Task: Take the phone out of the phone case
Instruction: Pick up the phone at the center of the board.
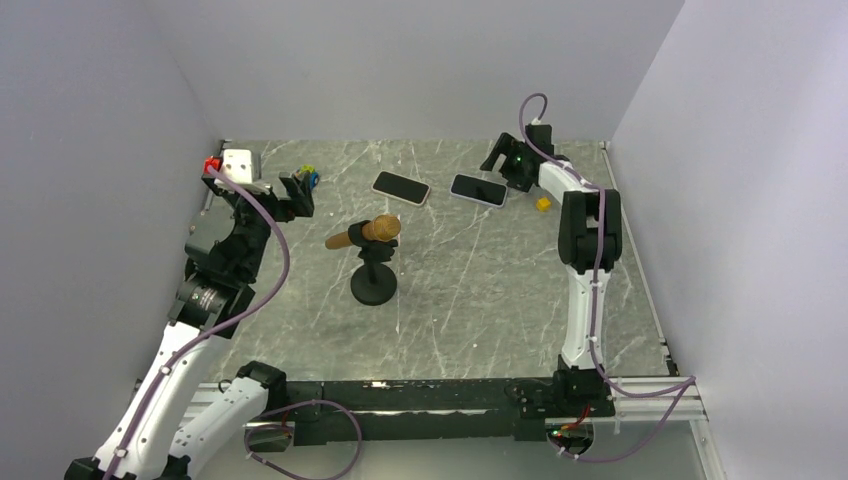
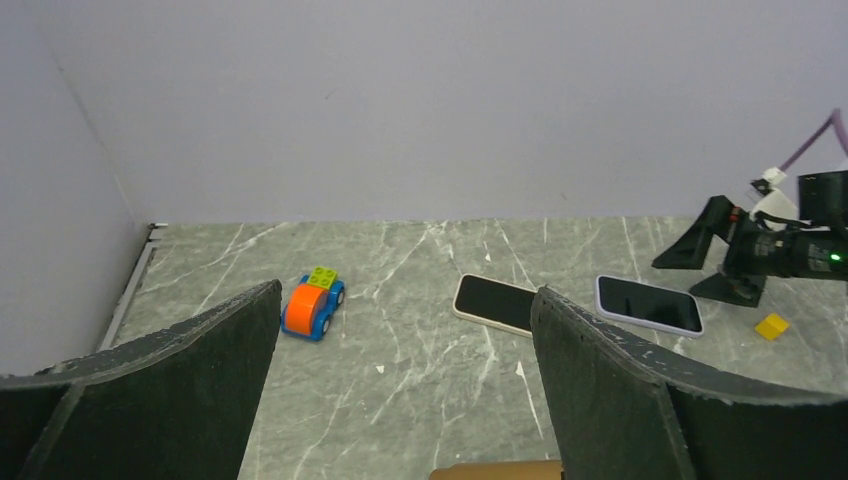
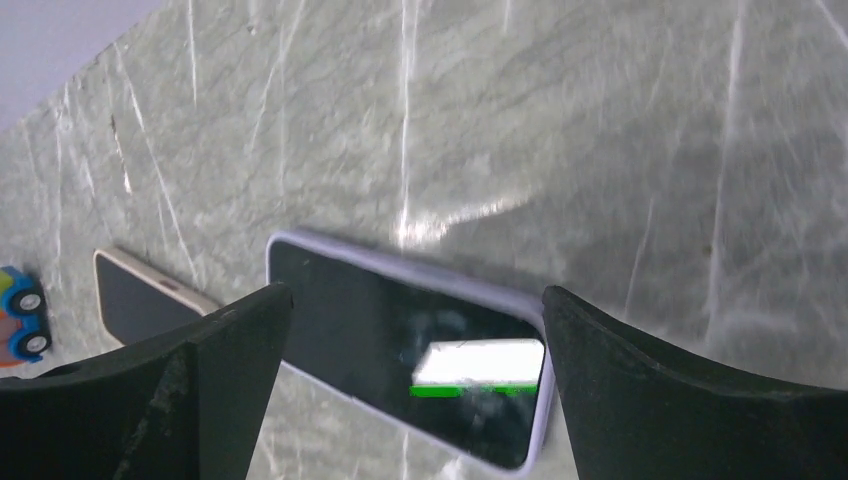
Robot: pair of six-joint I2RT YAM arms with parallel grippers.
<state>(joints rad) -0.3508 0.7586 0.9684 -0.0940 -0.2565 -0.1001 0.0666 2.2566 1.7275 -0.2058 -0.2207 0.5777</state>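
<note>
Two phones lie screen up at the back of the table. One sits in a lilac case (image 1: pixel 478 189), also in the left wrist view (image 2: pixel 648 303) and in the right wrist view (image 3: pixel 400 345). The other has a cream case (image 1: pixel 401 187) and shows in the left wrist view (image 2: pixel 494 302) and the right wrist view (image 3: pixel 140 295). My right gripper (image 1: pixel 503 160) is open and hovers just above the lilac-cased phone's right end, jaws on either side of it in the right wrist view (image 3: pixel 415 400). My left gripper (image 1: pixel 299 192) is open and empty at the far left, raised above the table.
A black stand (image 1: pixel 373 285) holding a brown microphone (image 1: pixel 362 234) stands mid-table. A blue and orange toy car (image 2: pixel 313 305) sits at the back left. A small yellow block (image 1: pixel 543 204) lies by the right arm. Grey walls close in the back and both sides.
</note>
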